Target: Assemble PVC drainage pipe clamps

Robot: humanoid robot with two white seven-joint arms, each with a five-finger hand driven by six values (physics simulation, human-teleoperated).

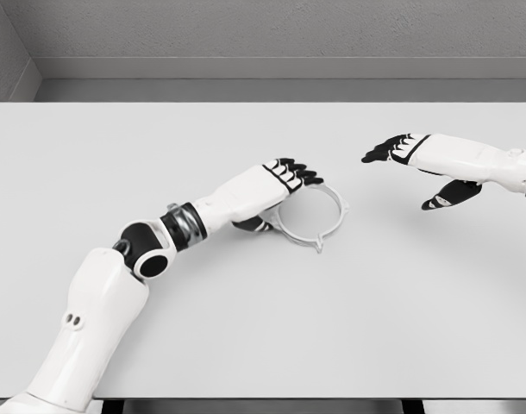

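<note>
A pale grey ring clamp (325,226) with small tabs on its rim lies flat on the white table (246,328), near the middle. My left hand (278,200) reaches in from the lower left and covers the ring's left rim. Its black-tipped fingers (296,172) stretch out straight over the rim, and the thumb (251,226) sits low beside the ring's near-left edge. The fingers are not closed around the ring. My right hand (410,178) hovers to the right of the ring, apart from it, fingers spread and holding nothing.
A strip of grey floor separates the table's far edge from a grey wall (263,34) at the back. The front edge of the table runs along the bottom of the view.
</note>
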